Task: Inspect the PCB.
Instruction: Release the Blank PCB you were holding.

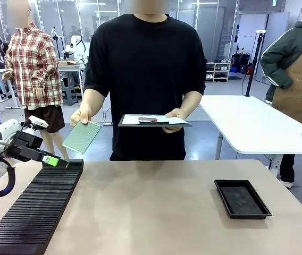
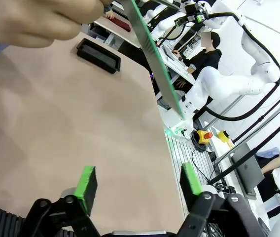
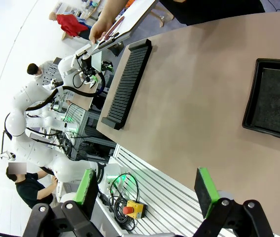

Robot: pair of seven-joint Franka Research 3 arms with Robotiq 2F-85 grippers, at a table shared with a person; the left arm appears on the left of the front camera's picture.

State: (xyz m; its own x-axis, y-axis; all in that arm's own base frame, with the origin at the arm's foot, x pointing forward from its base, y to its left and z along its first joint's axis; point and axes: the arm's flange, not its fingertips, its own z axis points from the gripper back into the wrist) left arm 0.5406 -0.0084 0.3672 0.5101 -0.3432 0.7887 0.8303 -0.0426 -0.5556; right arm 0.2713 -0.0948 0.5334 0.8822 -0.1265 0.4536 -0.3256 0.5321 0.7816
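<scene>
While the person is standing at the far side of the table (image 1: 156, 212): one hand (image 1: 82, 114) is holding the PCB (image 1: 82, 137), and the other is holding a clipboard (image 1: 153, 121).
PCB position: it is hanging tilted in the air, left of centre in the front view, beyond the slotted black rack (image 1: 34, 207). It is showing edge-on at top centre of the left wrist view (image 2: 155, 54).
Left gripper (image 1: 52, 160): it is hovering at middle left of the front view, by the rack's far end. Its jaws are standing wide apart (image 2: 138, 180), gripping nothing.
Right gripper (image 3: 145, 186): its fingers are spreading wide and empty at the bottom of the right wrist view.
Black tray (image 1: 242, 198): it is lying flat at lower right, well apart from the PCB.
</scene>
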